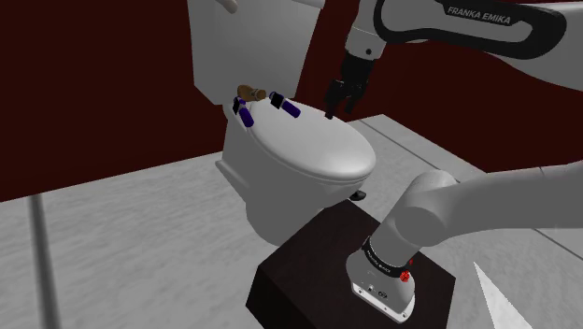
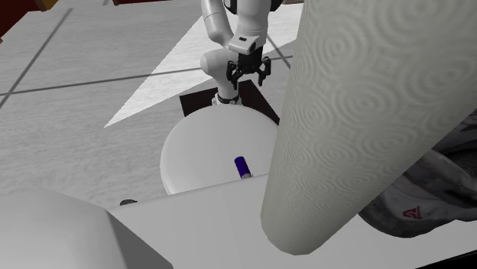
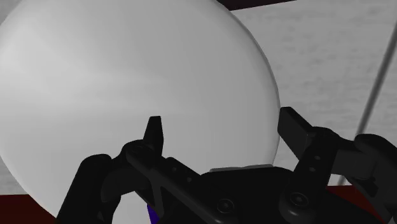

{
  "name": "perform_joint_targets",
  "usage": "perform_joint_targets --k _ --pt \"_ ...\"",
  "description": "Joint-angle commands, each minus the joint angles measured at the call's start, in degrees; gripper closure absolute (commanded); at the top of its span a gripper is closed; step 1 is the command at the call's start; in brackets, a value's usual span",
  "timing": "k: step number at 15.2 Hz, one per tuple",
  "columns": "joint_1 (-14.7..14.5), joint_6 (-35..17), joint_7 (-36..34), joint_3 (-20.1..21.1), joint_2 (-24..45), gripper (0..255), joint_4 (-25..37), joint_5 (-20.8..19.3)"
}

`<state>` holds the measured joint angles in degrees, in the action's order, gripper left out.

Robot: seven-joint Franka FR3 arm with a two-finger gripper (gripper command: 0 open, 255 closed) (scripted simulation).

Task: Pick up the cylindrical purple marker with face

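A purple marker (image 1: 285, 106) lies flat at the back of a white toilet lid (image 1: 318, 154), just below the tank (image 1: 248, 42). In the shoulder view it sits at nine o'clock from the black gripper (image 1: 338, 112), with a second purple marker (image 1: 245, 114) further toward nine, and no face is legible on either. It looks light, rigid, smooth and apt to roll, so a grasp across the mid-barrel suits, and the fingers (image 3: 154, 130) stand wide apart above the lid, touching nothing.

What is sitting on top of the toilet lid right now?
One purple marker, a second purple marker and a small brown object lie along the toilet lid's rear edge, by the tank. Whatever is under the closed lid is covered.
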<state>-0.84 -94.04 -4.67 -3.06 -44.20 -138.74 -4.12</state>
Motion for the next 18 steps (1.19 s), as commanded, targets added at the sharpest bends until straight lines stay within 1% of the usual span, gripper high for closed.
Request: perform_joint_targets --k 1,5,10,14,18 --pt "0.00 0.00 0.00 0.00 0.00 0 0.00 0.00" --pt "0.39 -6.12 2.30 -2.28 7.82 0 2.67 -1.15" --pt "0.61 -12.55 5.27 -4.91 18.06 0 7.71 -1.58" --pt "0.68 -16.56 7.83 -6.81 26.45 0 13.05 -1.03" --pt "0.82 -19.47 10.61 -8.44 34.98 0 19.52 0.35"
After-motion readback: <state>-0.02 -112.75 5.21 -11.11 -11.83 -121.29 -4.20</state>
